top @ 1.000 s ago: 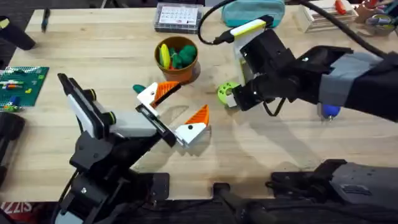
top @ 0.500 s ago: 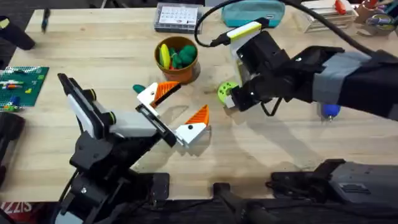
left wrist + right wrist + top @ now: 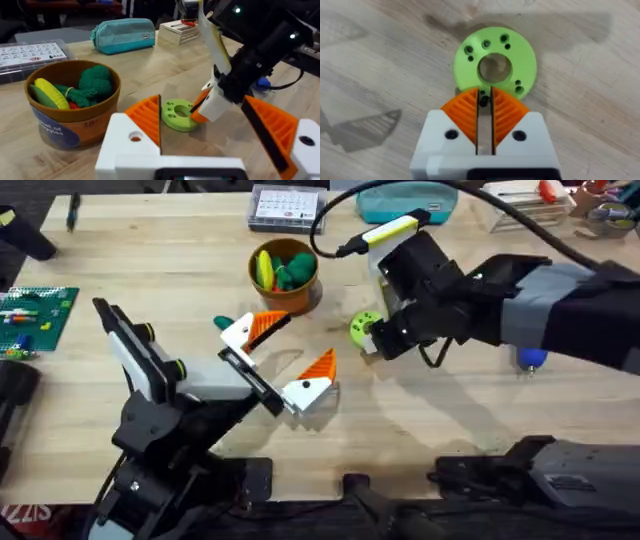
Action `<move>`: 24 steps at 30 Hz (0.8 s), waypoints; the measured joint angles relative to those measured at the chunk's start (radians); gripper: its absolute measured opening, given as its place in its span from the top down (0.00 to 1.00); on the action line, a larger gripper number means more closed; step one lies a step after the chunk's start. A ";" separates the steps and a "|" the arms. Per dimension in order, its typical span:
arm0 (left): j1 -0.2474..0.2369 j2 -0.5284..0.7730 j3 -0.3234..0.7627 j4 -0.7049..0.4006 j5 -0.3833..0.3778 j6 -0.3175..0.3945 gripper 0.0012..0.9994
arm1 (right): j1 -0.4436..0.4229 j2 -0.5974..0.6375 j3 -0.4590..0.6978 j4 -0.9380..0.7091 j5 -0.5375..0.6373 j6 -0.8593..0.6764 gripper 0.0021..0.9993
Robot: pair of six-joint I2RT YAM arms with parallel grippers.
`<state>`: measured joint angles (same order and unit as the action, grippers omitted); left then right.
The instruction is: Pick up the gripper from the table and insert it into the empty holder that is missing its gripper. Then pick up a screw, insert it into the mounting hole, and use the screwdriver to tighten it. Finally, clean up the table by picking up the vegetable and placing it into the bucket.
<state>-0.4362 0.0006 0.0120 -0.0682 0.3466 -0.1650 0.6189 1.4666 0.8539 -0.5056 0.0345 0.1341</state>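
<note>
From overhead you see the right tool (image 3: 376, 343) touching the lime-green ring (image 3: 362, 327), the bucket (image 3: 285, 274) just beyond your spread-open left tool (image 3: 282, 356). Your left wrist view adds the bucket's contents: a yellow toy (image 3: 49, 93) and dark green toy (image 3: 95, 81). The right wrist view shows the pads (image 3: 465, 109) pinched nearly together over something small and dark at the ring's rim.

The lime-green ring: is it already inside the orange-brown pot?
No, the lime-green ring lies flat on the table, beside the orange-brown pot, at the right gripper.
</note>
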 joint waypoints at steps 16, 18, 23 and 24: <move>0.000 0.000 0.000 0.000 0.000 0.000 0.02 | 0.000 0.000 0.001 -0.006 0.002 -0.001 0.84; 0.000 0.000 0.000 0.000 0.000 0.000 0.02 | 0.000 0.000 0.002 -0.016 0.001 -0.007 0.83; 0.000 0.000 0.000 0.000 0.000 0.000 0.02 | 0.003 0.002 0.008 -0.032 -0.002 -0.015 0.83; 0.000 0.000 0.000 0.000 0.000 0.000 0.02 | 0.003 0.002 0.008 -0.032 -0.002 -0.015 0.83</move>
<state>-0.4362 0.0006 0.0120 -0.0681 0.3466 -0.1650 0.6216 1.4685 0.8616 -0.5377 0.0329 0.1192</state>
